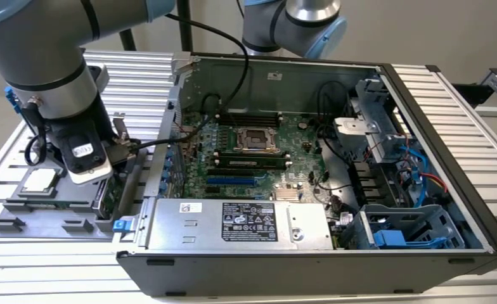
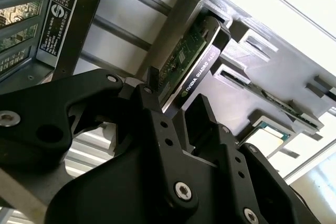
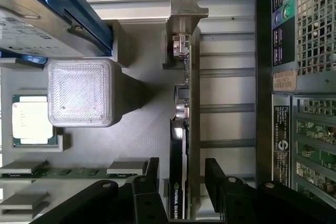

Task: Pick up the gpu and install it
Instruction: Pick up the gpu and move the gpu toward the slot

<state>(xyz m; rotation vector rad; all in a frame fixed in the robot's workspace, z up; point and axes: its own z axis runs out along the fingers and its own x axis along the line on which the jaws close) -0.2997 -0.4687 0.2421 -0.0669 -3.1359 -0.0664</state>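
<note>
Fingers [image 3: 215, 174] part-open, one each side of gpu [image 3: 185, 129], thin gaps both sides (no firm grip seen). Gripper [image 3: 182, 169] straddles card's cooler end in both wrist views [image 2: 176, 90]. Gpu stands on edge in slot of grey tray [image 3: 142, 129], silver bracket at far end. Tray also carries CPU chip [image 3: 31, 119] and hard drive with blue rails [image 3: 52, 14]. Tray sits on ribbed metal tabletop [image 1: 63, 272], at exterior view's left of open computer case [image 1: 316, 158]. Pale wall [image 1: 451, 31] behind.

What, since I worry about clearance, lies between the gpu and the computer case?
In the first wrist view, bare ribbed tabletop separates the gpu from the computer case; one finger of the gripper stands there.
</note>
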